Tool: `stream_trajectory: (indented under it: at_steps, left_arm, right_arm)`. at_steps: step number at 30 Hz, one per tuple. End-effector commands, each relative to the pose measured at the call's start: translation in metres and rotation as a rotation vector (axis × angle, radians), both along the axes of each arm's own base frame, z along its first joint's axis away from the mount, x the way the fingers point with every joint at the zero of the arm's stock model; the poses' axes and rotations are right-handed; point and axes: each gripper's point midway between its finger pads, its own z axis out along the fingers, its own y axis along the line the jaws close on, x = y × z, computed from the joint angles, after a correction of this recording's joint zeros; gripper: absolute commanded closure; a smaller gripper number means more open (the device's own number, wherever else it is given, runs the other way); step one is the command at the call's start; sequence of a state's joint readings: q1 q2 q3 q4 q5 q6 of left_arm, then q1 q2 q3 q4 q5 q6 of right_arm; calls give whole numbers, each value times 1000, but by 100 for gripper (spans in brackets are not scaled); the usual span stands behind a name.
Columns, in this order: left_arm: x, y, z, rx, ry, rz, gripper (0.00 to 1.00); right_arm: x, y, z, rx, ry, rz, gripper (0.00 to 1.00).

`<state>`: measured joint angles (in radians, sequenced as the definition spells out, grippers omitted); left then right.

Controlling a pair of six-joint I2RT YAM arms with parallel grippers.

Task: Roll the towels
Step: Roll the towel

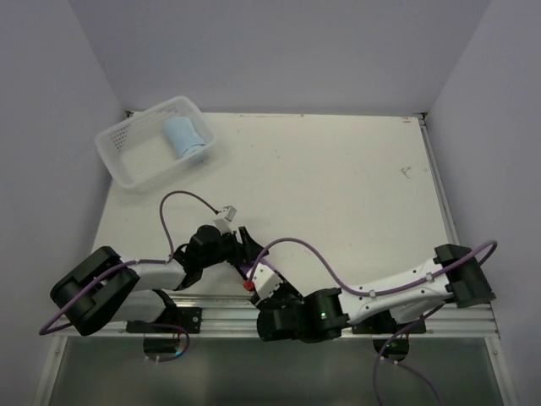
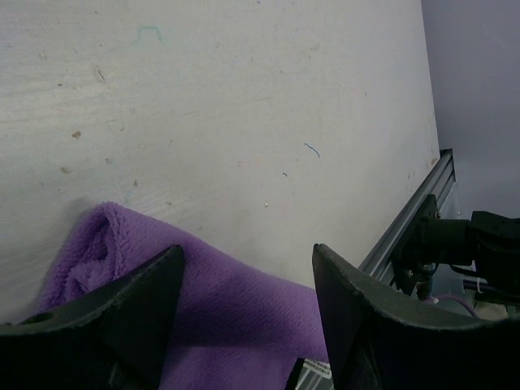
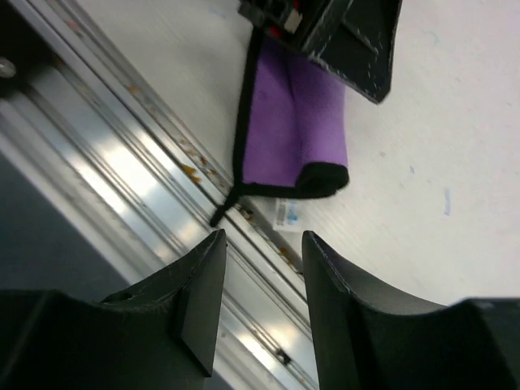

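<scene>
- The purple towel is lying on the desk at its near edge, just beside the aluminium rail. Its black edging is showing in the right wrist view, and a small white tag at its corner is too blurred to read.
- The left claw is standing wide open over that towel. Its own fingers are hiding whether the tips are touching the cloth.
- The right claw is hanging open and empty above the rail, near the towel's end.
- From above, both arms are covering the purple towel.
- The light blue towel is sitting rolled in the white lattice basket at the desk's far left corner.
</scene>
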<state>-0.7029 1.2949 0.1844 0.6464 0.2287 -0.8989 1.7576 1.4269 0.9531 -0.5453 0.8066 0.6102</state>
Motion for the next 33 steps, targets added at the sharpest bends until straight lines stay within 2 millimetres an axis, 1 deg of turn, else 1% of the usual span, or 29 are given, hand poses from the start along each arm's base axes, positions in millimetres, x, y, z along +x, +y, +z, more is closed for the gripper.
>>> stream_trajectory:
  at_steps: [1,2,3,4,5,6,7,8,9,10,11,13,14,15,16,17,18,19,20,21,23,25,26,28,29,30,31,32,33]
  left_arm:
    - [-8,25,-36,119,44,53,30]
    - [-8,25,-36,118,43,53,30]
    - [-10,26,-35,115,39,53,30]
    - [-9,27,-35,117,35,56,30]
    - [-9,28,-34,117,30,58,30]
    - [-9,28,-32,112,20,60,30]
    - [-9,30,-32,116,18,61,30]
    - [-9,31,-32,117,14,68,30]
    - [-8,31,-30,111,5,71,30]
    - [-8,31,-30,110,6,74,30]
    - [-8,32,-29,107,1,76,30]
    - [-7,31,-23,84,-21,81,30]
    - [-8,31,-22,78,-29,79,30]
    - [-9,32,-21,73,-34,81,30]
    - [-8,33,-21,74,-40,82,30]
    - [-8,33,-20,72,-44,83,30]
    - [-8,33,-20,70,-46,84,30]
    - [-8,33,-19,68,-51,83,30]
    - [-8,33,-19,66,-54,83,30]
    - [-9,34,-19,62,-56,84,30]
    - [-8,34,-17,56,-62,88,30]
    - [-9,35,-17,55,-63,90,30]
    - [-9,35,-17,55,-66,91,30]
    - [-9,35,-17,55,-66,91,30]
    - [-10,35,-18,58,-64,88,30]
    - [-10,35,-18,57,-63,90,30]
    - [-10,35,-17,57,-66,88,30]
    - [-9,35,-17,57,-66,90,30]
    - [-10,35,-17,57,-66,88,30]
  right_arm:
    - [-8,23,27,266,156,46,55]
    - [4,21,29,307,187,12,55]
    - [9,20,29,347,222,-5,57]
    - [14,18,21,386,261,-13,58]
    - [13,18,29,460,332,-7,59]
    - [31,14,27,499,358,-59,61]
    - [37,11,24,538,379,-75,62]
    - [50,8,25,572,388,-115,63]
    - [51,6,27,593,412,-113,65]
    - [54,4,23,606,426,-126,67]
    - [64,1,22,626,441,-162,71]
    - [68,-3,16,666,478,-190,74]
    - [78,-7,13,698,500,-239,77]
    - [82,-9,10,716,516,-259,78]
    - [81,-8,2,726,557,-253,79]
    - [89,-10,0,757,582,-285,79]
    - [90,-6,0,789,602,-270,78]
    - [87,-3,-7,779,642,-265,77]
    - [91,-3,-10,791,659,-281,72]
    - [94,-1,-11,796,667,-289,70]
    - [95,0,-24,770,691,-308,67]
    - [99,4,-27,779,694,-317,64]
    - [93,7,-34,767,737,-307,62]
    - [92,13,-36,777,762,-295,60]
    - [91,14,-43,766,776,-303,59]
    - [88,16,-46,762,797,-293,59]
    - [88,18,-45,775,801,-283,59]
    - [87,19,-47,776,809,-283,59]
    - [85,18,-53,762,817,-289,58]
